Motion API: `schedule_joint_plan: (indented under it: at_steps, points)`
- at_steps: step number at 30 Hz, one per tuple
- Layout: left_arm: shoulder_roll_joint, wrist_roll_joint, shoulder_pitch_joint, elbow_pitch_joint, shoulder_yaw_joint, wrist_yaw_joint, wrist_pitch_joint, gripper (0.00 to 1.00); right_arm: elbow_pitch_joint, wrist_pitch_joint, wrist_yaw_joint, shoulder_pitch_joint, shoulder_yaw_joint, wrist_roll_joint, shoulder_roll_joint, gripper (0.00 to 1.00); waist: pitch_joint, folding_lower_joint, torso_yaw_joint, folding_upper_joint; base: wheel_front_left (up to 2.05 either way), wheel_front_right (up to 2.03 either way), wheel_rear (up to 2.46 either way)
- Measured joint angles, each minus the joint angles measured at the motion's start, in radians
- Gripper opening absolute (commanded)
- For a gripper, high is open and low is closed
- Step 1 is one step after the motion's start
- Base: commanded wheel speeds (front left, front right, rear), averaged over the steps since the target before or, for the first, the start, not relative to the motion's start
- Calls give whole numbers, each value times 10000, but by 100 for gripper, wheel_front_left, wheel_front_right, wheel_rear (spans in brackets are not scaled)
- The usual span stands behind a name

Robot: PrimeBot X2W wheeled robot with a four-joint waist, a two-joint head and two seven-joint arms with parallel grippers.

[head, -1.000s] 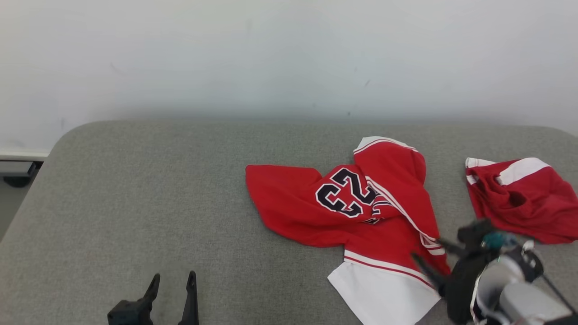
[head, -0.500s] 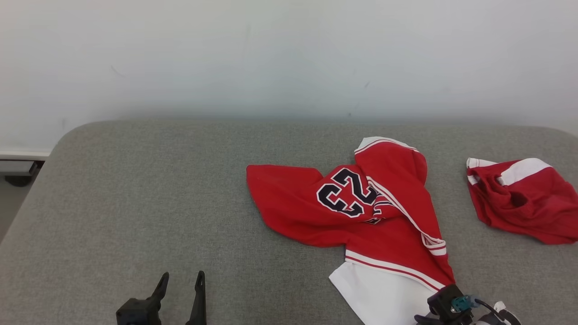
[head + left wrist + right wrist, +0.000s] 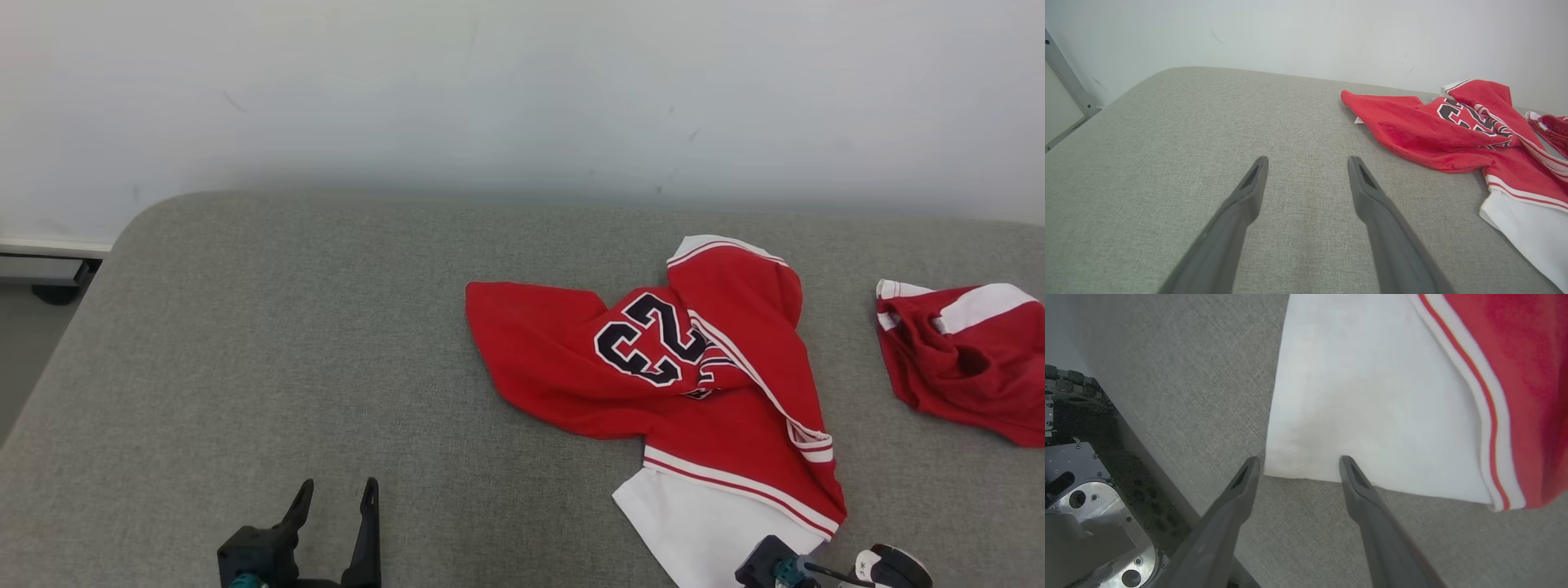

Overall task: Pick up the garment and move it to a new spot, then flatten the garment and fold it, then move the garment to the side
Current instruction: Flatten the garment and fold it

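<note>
head view first: the garment [image 3: 694,384], a red jersey with a dark 23 on it, lies crumpled on the grey bench [image 3: 286,327], right of centre. its white panel [image 3: 694,531] spreads toward the near edge. a second red-and-white piece [image 3: 971,359] sits well apart from it at the far right, partly cut off by the frame. behind the bench is a plain pale wall [image 3: 490,82].

my left gripper [image 3: 337,490] is low on the left over bare bench, well apart from the garment. its jaws are apart and nothing is between them. the left wrist view agrees: two dark fingers spread wide over grey fabric, with the garment off to the upper right.

over to the right wrist view: my right gripper [image 3: 1299,461] looks down on the white panel, jaws apart, tips right at its near hem. one tip is beside the panel's corner and the other overlaps the edge. i cannot tell whether either touches the cloth. the striped trim and red body run along the right side. a metal plate [image 3: 1086,522] of the robot shows lower left, past the bench edge.
</note>
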State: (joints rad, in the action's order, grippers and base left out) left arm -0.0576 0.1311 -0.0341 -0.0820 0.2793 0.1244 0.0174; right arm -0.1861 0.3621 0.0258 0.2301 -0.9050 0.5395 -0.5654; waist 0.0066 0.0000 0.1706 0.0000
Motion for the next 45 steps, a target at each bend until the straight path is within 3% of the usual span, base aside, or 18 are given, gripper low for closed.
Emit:
schedule_joint_plan:
  at_steps: [6,7,9,10,22,34,37,45]
  points:
    - [10,0,15,-13,-54,0,-2,100,-15,351,-12,89,-134,-222,-59,100,42,0,118,1,0,0,0]
    - [8,0,15,-13,-65,0,-2,100,-19,412,-46,117,-153,-226,-58,93,46,0,127,0,0,0,0]
    - [10,2,15,-25,-75,0,-2,100,-54,445,-56,232,-167,-261,-81,47,57,0,142,0,0,0,0]
    - [10,2,16,-36,-82,0,-2,100,-65,477,-82,329,-167,-405,-134,0,72,0,157,0,0,0,0]
    - [29,12,-11,-58,-422,0,-100,100,167,127,-98,560,336,-466,-562,0,127,0,35,0,0,0,0]
    - [65,12,-20,-59,-454,0,-105,100,629,-119,-477,179,1294,-56,-2487,0,50,0,-623,0,0,0,0]
    - [75,10,-20,-48,-395,0,-104,100,568,-159,-711,-174,1653,219,-3037,0,24,0,-879,1,0,0,0]
    - [81,10,2,-61,-161,-2,-77,100,504,-196,-876,-673,1887,821,-3141,0,28,-1,-1255,0,0,0,0]
